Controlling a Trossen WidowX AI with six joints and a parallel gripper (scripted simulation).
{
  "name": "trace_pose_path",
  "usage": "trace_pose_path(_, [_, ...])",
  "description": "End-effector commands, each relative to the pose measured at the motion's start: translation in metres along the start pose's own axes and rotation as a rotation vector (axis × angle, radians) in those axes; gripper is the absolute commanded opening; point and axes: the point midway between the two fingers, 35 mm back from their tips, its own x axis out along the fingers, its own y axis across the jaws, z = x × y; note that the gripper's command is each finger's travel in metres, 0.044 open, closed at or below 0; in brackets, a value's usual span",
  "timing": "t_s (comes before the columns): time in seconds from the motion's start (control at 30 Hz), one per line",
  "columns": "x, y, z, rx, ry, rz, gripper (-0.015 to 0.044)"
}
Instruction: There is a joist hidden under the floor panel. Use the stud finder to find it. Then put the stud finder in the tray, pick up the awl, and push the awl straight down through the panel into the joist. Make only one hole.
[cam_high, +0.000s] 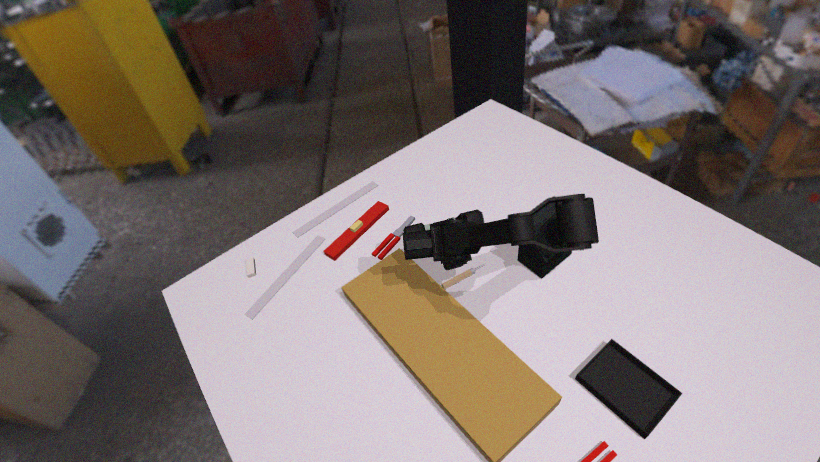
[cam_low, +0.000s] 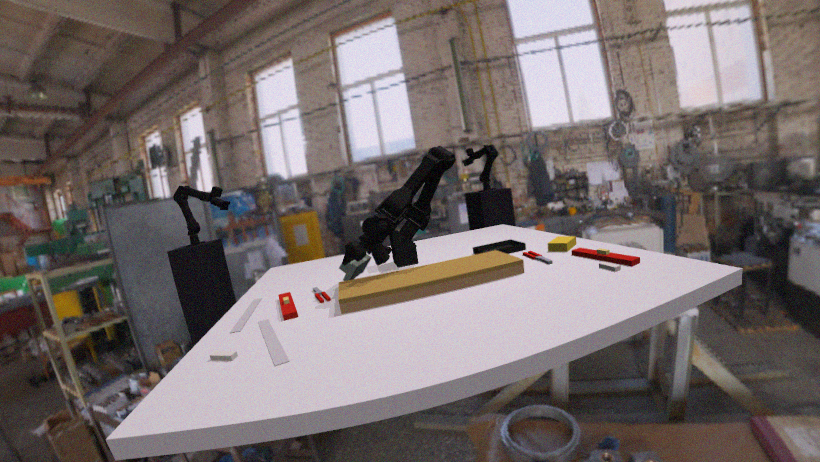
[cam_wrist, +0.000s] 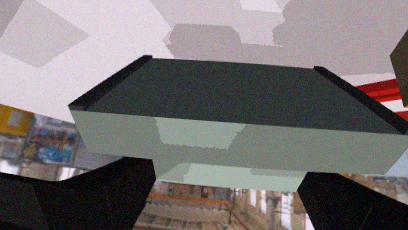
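Observation:
My gripper (cam_low: 361, 256) (cam_wrist: 226, 157) is shut on the stud finder (cam_low: 354, 268) (cam_wrist: 240, 137), a grey-green block with dark edge strips. It is held tilted, above the table near one end of the floor panel; the arm hides it almost wholly in the top view. The tan floor panel (cam_high: 447, 355) (cam_low: 430, 279) lies flat, with arm shadow on that end and no visible hole. The awl (cam_high: 457, 278), with a tan handle and thin grey tip, lies beside the panel's arm-side long edge. I cannot make it out in the other views. The black tray (cam_high: 646, 367) (cam_low: 498, 250) holds nothing visible.
Red-handled pliers (cam_high: 387, 246) (cam_low: 321, 295) and a red level (cam_high: 370, 216) (cam_low: 288, 309) lie beyond the panel's shadowed end, with two pale strips and a small white block. At the other end are more pliers (cam_low: 533, 255), a yellow block (cam_low: 561, 245) and another red level (cam_low: 622, 259).

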Motion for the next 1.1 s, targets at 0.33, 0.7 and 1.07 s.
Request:
trace_pose_path(0.33, [0.001,0.000,0.002,0.007,0.127,0.000,0.0000])
trace_pose_path(0.7, [-0.005,0.001,-0.016,0.004,0.171,-0.020,0.0000])
trace_pose_path(1.07, [-0.005,0.001,-0.017,0.005,0.178,-0.022,0.0000])
